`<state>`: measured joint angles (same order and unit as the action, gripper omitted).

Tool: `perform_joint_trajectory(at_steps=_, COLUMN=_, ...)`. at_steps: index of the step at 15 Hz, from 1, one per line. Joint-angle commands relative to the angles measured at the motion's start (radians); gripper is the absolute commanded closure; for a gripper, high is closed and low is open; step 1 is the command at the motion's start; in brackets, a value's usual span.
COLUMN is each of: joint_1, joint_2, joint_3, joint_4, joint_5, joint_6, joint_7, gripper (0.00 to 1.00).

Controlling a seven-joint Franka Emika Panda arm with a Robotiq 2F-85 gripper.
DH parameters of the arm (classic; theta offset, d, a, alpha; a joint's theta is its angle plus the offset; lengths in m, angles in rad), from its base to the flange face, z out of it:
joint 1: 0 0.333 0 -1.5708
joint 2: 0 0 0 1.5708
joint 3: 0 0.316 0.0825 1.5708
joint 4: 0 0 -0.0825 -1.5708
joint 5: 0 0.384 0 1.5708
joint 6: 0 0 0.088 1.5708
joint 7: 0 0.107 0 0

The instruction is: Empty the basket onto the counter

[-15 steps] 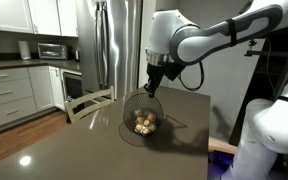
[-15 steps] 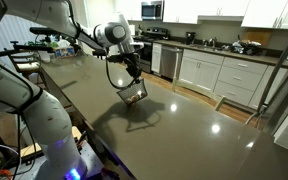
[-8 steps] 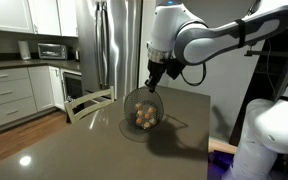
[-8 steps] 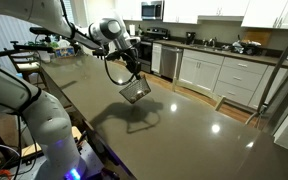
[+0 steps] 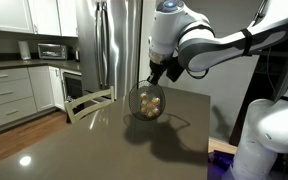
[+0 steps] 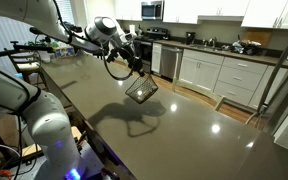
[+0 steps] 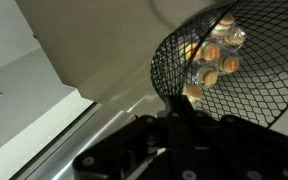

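Dark desk (image 5: 94,140) sits below your gripper (image 5: 156,80), clamped on the basket (image 5: 134,105) rim, holding it tilted so its contents (image 5: 149,103) can spill.

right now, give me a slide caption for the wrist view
Hand clamped on the rim of the black wire-mesh basket, small round tan items clustered inside

No text, label, brand, number or sign can be read in any of the views.
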<state>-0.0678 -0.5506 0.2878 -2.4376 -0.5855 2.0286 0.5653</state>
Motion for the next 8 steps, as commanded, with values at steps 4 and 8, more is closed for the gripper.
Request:
perform_joint_trajectory(at_steps=4, joint_1=-0.01, joint_2=0.001, joint_3=0.066, joint_4=-0.018, joint_5=-0.274, joint_6=-0.09, joint_7=0.248, gripper=0.98)
perform_joint_trajectory(at_steps=8, joint_1=0.03, joint_2=0.016, joint_3=0.072, joint_4=-0.024, joint_5=-0.426, joint_6=-0.196, joint_7=0.364, gripper=0.99)
